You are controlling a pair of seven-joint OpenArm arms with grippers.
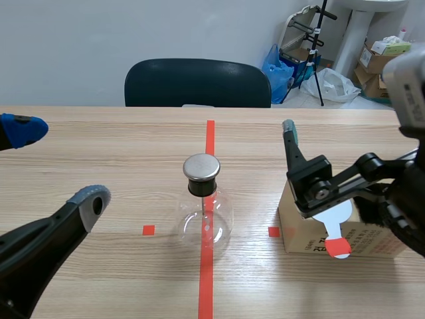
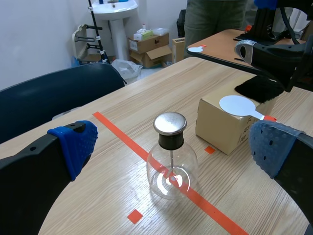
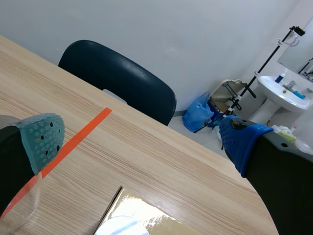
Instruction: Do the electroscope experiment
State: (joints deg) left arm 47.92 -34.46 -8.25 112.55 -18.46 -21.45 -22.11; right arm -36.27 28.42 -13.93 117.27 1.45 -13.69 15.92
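The electroscope, a round glass flask (image 1: 203,216) with a metal cap (image 1: 201,167), stands on the red tape line at the table's middle. In the left wrist view the flask (image 2: 172,166) is ahead of my left gripper (image 2: 173,147), whose fingers are spread wide and hold nothing. In the scene view that left gripper (image 1: 58,165) is to the flask's left. A white paddle with a red handle (image 1: 335,222) lies on a cardboard box (image 1: 299,229) right of the flask. My right gripper (image 1: 348,109) hovers open above the box (image 3: 142,215), holding nothing.
A dark chair (image 1: 197,83) stands behind the far table edge. In the left wrist view a second table (image 2: 225,44) bears another white paddle (image 2: 195,49), and a person (image 2: 215,17) stands beyond it. A sink, boxes and bags fill the back corner.
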